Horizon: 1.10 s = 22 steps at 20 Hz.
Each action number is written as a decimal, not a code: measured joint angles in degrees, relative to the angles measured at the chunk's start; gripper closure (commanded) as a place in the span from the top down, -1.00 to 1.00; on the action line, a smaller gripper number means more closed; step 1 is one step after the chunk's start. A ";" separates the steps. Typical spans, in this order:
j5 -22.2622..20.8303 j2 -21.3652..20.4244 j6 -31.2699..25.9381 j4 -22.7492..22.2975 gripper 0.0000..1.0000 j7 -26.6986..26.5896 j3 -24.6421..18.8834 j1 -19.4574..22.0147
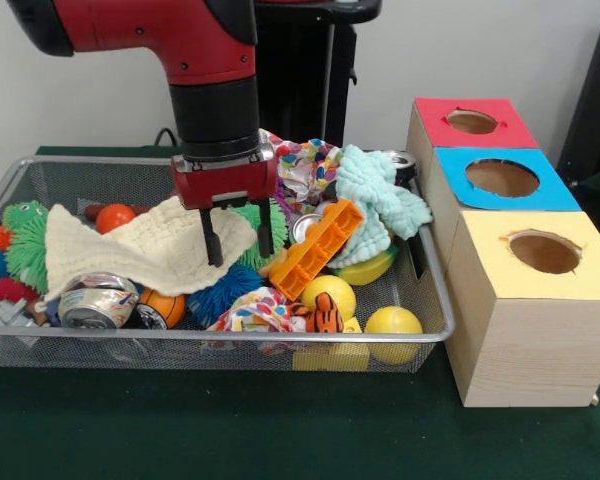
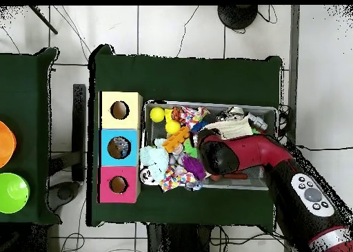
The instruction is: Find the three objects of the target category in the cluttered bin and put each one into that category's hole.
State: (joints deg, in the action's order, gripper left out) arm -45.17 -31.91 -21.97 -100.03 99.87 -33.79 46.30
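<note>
The wire mesh bin (image 1: 230,337) is full of toys and cloths. No clear plastic bottle shows plainly in the clutter. My gripper (image 1: 238,240) hangs over the bin's middle, open and empty. Its fingertips (image 1: 212,248) sit at the edge of a cream cloth (image 1: 130,245) and a green spiky ball. The blue-topped box's hole (image 1: 502,177) is to the right of the bin, between the red and yellow boxes. In the overhead view the arm (image 2: 227,156) covers the gripper, and something pale shows inside the blue hole (image 2: 118,147). The bin (image 2: 220,105) lies right of the boxes there.
The red-topped box (image 1: 472,122) and the yellow-topped box (image 1: 545,252) flank the blue one. A silver can (image 1: 98,300) lies at the bin's front left. An orange plastic toy (image 1: 320,248), a teal cloth (image 1: 380,200) and yellow balls (image 1: 392,325) fill the right half.
</note>
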 measured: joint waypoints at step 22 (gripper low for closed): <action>-3.37 1.72 13.22 -1.22 1.00 0.00 10.82 -5.37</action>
State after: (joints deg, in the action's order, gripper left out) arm -48.54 -30.19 -8.75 -101.24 99.87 -22.97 40.93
